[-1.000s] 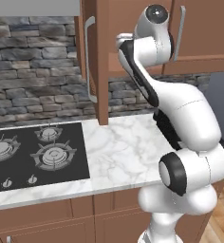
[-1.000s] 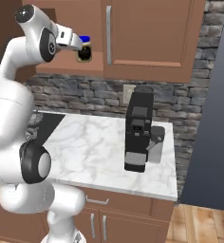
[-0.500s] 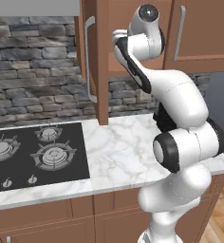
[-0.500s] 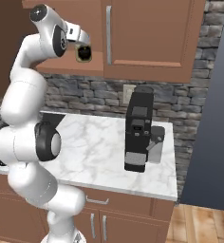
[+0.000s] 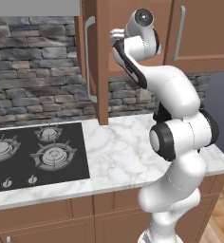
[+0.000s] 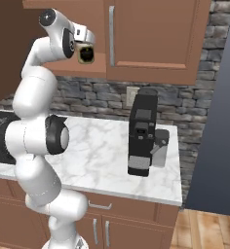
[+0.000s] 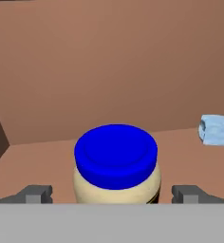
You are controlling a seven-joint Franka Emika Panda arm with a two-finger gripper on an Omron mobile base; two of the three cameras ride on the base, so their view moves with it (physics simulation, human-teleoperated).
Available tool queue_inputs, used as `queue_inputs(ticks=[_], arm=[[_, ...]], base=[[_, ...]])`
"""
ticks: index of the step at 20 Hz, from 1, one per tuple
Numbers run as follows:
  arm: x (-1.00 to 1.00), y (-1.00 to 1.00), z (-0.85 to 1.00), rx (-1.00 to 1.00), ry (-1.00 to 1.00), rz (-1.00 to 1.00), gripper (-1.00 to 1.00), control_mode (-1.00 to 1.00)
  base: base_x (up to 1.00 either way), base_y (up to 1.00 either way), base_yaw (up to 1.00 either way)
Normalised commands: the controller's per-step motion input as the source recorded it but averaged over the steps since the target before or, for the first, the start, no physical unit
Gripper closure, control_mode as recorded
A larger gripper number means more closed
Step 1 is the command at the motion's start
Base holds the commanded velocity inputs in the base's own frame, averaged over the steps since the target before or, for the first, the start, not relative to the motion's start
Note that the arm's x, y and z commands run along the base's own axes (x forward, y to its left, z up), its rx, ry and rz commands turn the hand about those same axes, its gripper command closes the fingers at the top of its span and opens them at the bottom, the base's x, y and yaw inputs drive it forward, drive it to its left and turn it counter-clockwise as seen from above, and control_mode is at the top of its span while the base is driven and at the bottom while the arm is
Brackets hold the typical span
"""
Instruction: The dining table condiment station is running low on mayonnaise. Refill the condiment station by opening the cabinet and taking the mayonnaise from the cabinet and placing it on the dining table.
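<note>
a white robot arm reaches up into the cabinet [image 5: 102, 61], a brown wooden wall unit whose door stands swung open, edge-on, with a long silver bar handle [image 5: 88, 57]. in the hand view, the mayonnaise [image 7: 116, 163], a beige jar with a blue lid, stands upright on the cabinet shelf, centred between the two fingertips of the tool [image 7: 115, 193], which are spread wide on either side of it without touching. a small pale blue object [image 7: 216, 129] sits further back on the shelf, to the right. below, the marble bench [image 5: 128, 156] carries a black stove [image 5: 35, 154] and a black coffee machine [image 6: 142, 133].
</note>
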Motion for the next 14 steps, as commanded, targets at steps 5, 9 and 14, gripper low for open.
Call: queue_inputs(ticks=[5,9,14], arm=[[0.62,0.00,0.00,0.00,0.00,0.00,-1.00,-1.00],[0.34,0.00,0.00,0.00,-0.02,0.00,-1.00,-1.00],[0.11,0.00,-0.04,0.00,0.00,0.01,1.00,-1.00]], base=[[0.00,0.00,0.00],[0.00,0.00,0.00],[0.00,0.00,0.00]])
